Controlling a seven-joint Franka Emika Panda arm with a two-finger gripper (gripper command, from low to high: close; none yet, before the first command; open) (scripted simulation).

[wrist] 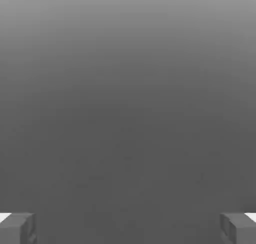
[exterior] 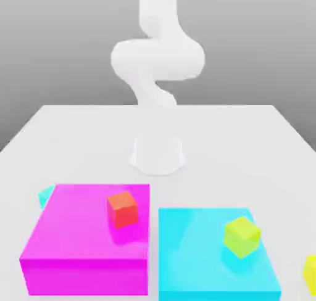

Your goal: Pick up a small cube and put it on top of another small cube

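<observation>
The small pure-yellow cube (exterior: 310, 274) lies on the white table at the exterior view's right edge, partly cut off by the frame. The small cyan cube (exterior: 44, 196) peeks out behind the far left corner of the magenta block, mostly hidden by it. In the hand view my gripper (wrist: 128, 228) is open: its two grey fingertips (wrist: 17, 228) stand far apart with nothing between them, facing a plain grey background.
A large flat magenta block (exterior: 74, 238) carries a red cube (exterior: 123, 208). A large flat cyan block (exterior: 203, 256) beside it carries a lime yellow-green cube (exterior: 241, 236). The white arm base (exterior: 158, 155) stands mid-table behind them.
</observation>
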